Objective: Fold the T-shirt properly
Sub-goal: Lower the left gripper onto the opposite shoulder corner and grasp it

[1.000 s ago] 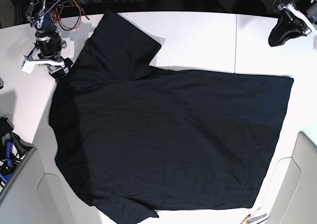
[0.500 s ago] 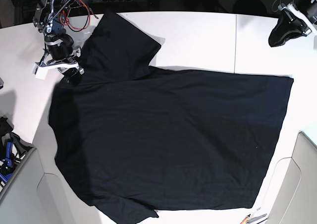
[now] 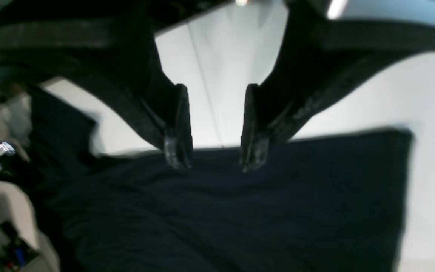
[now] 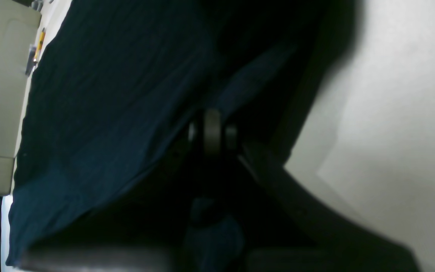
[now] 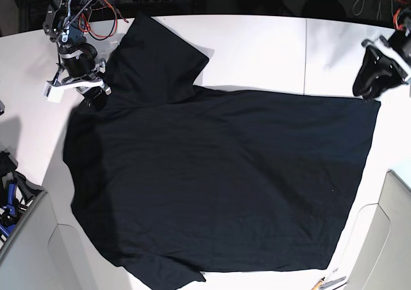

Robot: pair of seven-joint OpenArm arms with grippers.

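Note:
The black T-shirt (image 5: 218, 174) lies spread flat on the white table (image 5: 270, 46), with one sleeve pointing to the back left. My right gripper (image 5: 95, 94) sits at the shirt's left edge by that sleeve. In the right wrist view its tips (image 4: 212, 128) meet on a raised fold of the dark cloth (image 4: 108, 94), so it looks shut on the shirt. My left gripper (image 5: 369, 88) hovers high above the shirt's far right corner. In the left wrist view it (image 3: 215, 151) is open and empty, above the cloth's edge (image 3: 240, 211).
Grey bins stand at the front left (image 5: 26, 251) and front right (image 5: 392, 238). Cables and arm bases crowd the back left (image 5: 96, 1). Small tools lie at the front edge (image 5: 331, 281). A blue item lies at the left edge (image 5: 8, 203).
My left gripper has moved from the back right toward the shirt's right corner. My right gripper moved right onto the shirt's edge a second ago and has held there since.

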